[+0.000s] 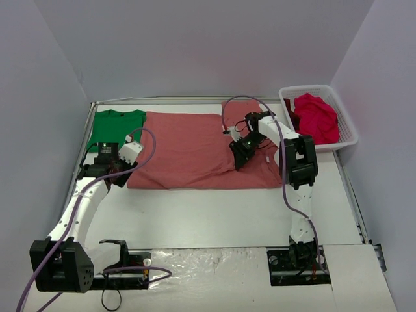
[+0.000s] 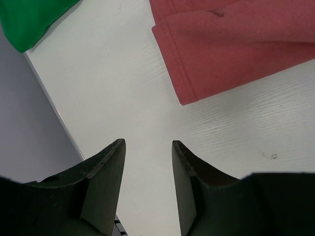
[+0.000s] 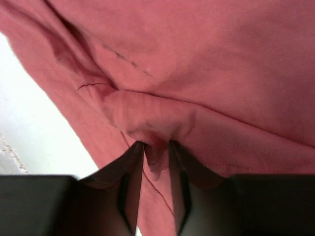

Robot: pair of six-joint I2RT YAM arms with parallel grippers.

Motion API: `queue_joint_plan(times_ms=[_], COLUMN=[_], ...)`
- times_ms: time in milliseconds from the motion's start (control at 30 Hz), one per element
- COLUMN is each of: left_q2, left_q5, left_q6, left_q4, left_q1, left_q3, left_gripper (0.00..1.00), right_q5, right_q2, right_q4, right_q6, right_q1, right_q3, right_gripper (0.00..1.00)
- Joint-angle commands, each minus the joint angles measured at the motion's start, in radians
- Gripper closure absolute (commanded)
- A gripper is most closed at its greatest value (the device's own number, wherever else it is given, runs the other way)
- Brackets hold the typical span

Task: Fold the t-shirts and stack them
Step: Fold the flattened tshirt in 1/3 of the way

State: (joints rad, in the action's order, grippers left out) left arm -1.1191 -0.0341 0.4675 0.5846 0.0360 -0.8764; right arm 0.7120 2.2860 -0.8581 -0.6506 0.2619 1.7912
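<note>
A dusty salmon-pink t-shirt (image 1: 188,149) lies spread across the middle of the table, with its right side folded over. My right gripper (image 1: 242,156) is down on that folded part. In the right wrist view it (image 3: 156,145) is closing on a bunched fold of the pink t-shirt (image 3: 197,59). A bright green t-shirt (image 1: 117,127) lies folded at the back left. My left gripper (image 1: 122,177) hovers by the pink shirt's near-left corner. In the left wrist view it (image 2: 147,145) is open over bare table, with the pink corner (image 2: 236,44) and green cloth (image 2: 29,19) ahead of it.
A white lattice basket (image 1: 348,127) stands at the back right and holds crimson-magenta t-shirts (image 1: 317,117). A raised rim (image 1: 88,130) runs along the table's left side. Crinkled clear plastic (image 1: 208,266) covers the near edge between the arm bases.
</note>
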Motion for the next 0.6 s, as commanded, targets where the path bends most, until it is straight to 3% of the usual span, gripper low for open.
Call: queue_joint_plan(times_ms=[0, 200, 567], left_q2=[0.002, 0.008, 0.002], left_q5=[-0.003, -0.003, -0.006], left_q6=[-0.006, -0.006, -0.001], left_q4=[0.000, 0.000, -0.002], left_q1=[-0.010, -0.012, -0.015], left_q3=[0.001, 0.004, 0.007], left_gripper=[0.59, 0.58, 0.58], right_q5=[-0.124, -0.190, -0.405], right_q2=[-0.036, -0.042, -0.059], right_q4=[-0.002, 0.008, -0.010], right_q6=[0.012, 0.035, 0.034], right_q1=[0.022, 0.051, 0.164], right_q3=[-0.033, 0.002, 0.108], right_gripper=[0.80, 0.96, 0.99])
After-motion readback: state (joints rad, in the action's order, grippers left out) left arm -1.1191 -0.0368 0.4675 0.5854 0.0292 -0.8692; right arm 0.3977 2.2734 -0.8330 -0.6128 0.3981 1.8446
